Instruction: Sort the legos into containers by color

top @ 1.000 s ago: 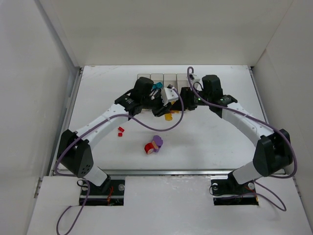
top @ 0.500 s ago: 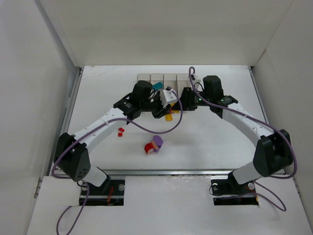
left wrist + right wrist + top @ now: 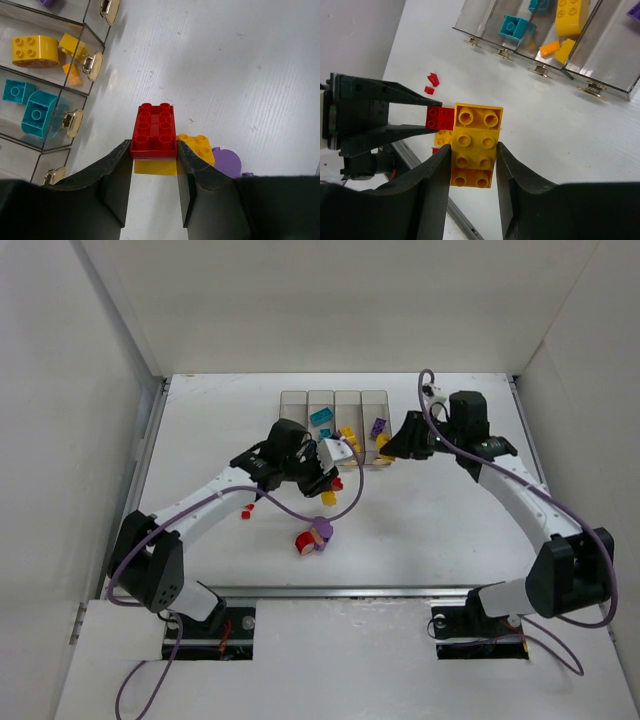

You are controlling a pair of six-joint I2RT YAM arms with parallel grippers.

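My left gripper (image 3: 333, 482) (image 3: 154, 145) is shut on a red lego brick (image 3: 154, 131) with a yellow piece (image 3: 155, 167) stuck under it, held above the table in front of the containers (image 3: 335, 405). My right gripper (image 3: 388, 448) (image 3: 472, 150) is shut on a yellow lego brick (image 3: 474, 145), held by the right end of the containers. The bins hold teal (image 3: 37, 112), yellow (image 3: 32, 50) and purple (image 3: 377, 426) legos. A clump of red, yellow and purple legos (image 3: 315, 537) lies on the table nearer the arms.
Two small red pieces (image 3: 247, 508) (image 3: 431, 82) lie on the table left of the clump. The leftmost bin (image 3: 293, 405) looks empty. White walls close in the table at the back and both sides.
The two grippers were close together at one clump in front of the bins. They have pulled apart: the right moved right with the yellow brick, the left moved nearer with the red brick.
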